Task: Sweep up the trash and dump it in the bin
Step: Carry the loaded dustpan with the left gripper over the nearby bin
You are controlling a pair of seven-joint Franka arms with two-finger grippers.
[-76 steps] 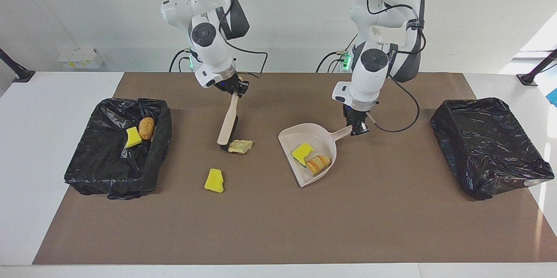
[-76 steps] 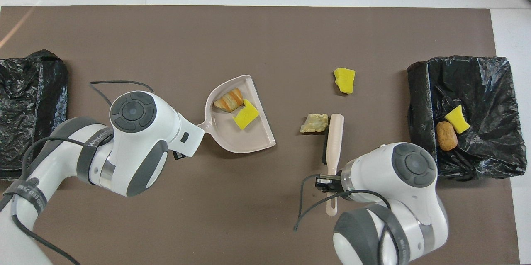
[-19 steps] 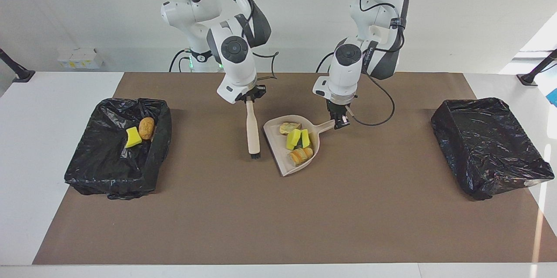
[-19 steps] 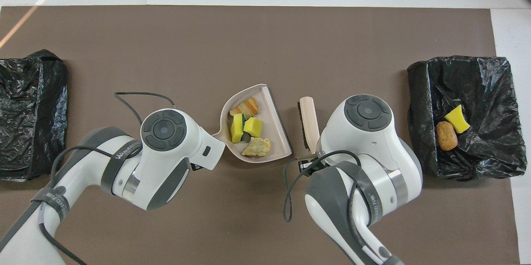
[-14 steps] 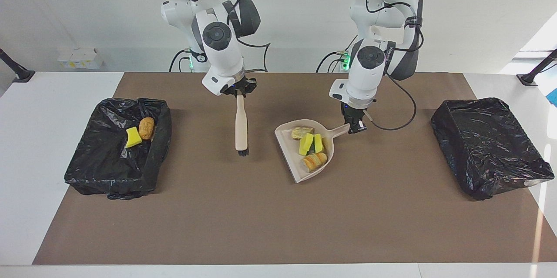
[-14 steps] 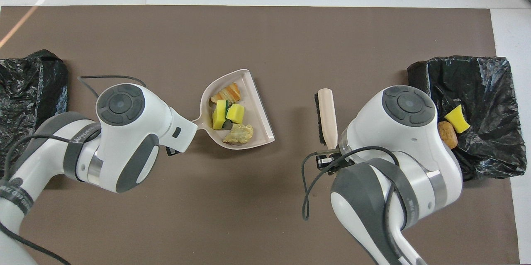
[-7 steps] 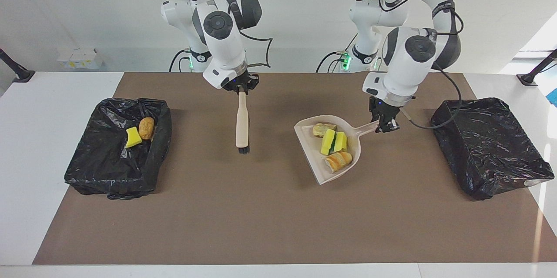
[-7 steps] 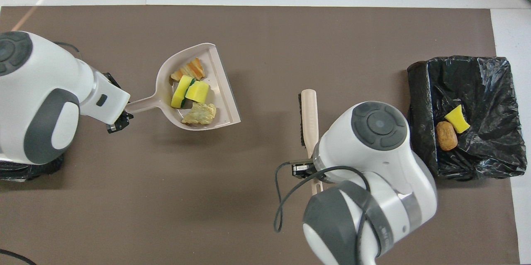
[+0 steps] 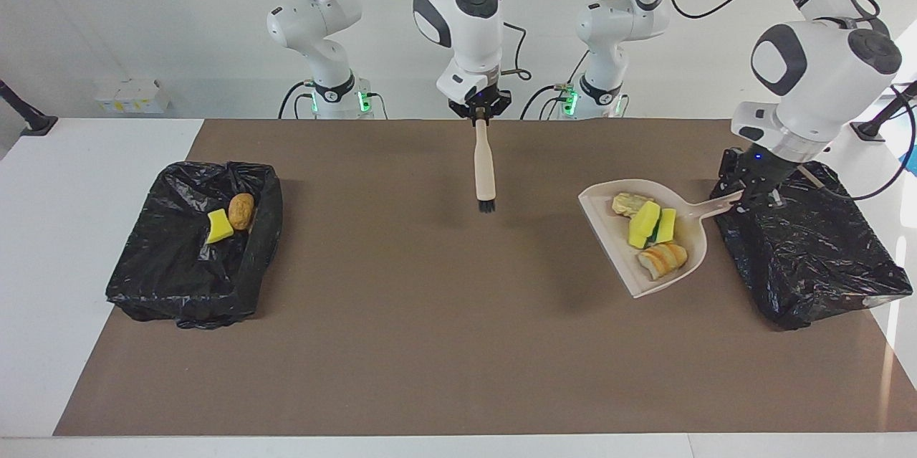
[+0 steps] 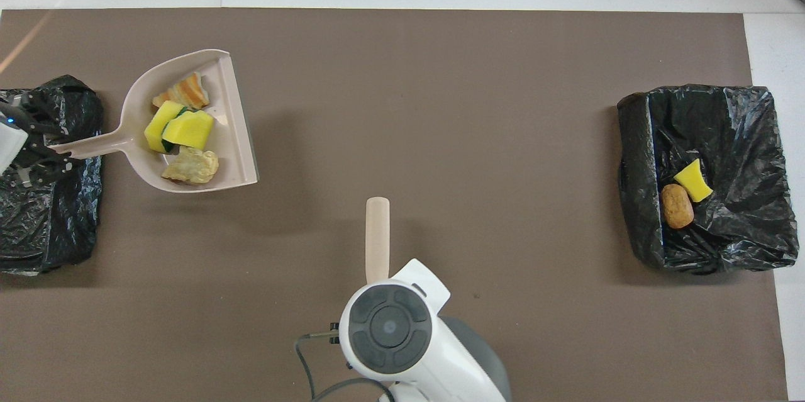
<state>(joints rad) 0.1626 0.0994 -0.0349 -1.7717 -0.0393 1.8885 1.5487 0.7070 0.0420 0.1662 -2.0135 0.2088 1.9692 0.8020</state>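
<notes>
Since the earlier frame, my left gripper [image 9: 752,194], clamped on the handle of the beige plastic dustpan [image 9: 609,229], has carried it from the mat's middle to the left arm's end, beside the empty black bag-lined bin [image 9: 809,243]. The pan holds four trash pieces: two yellow sponge chunks [image 9: 650,224], a tan-orange bread-like roll [image 9: 663,257] and a pale stone-like lump [image 9: 628,203]. My right gripper [image 9: 481,114], closed on the beige-handled brush [image 9: 485,164], has lifted over the mat's edge nearest the robots. The other black bin [image 9: 193,250], at the right arm's end, contains a yellow sponge piece [image 9: 218,226] and a brown roll [image 9: 241,210]. A brown mat [image 9: 430,343] covers the white table [image 9: 57,229]; the wall is white.
</notes>
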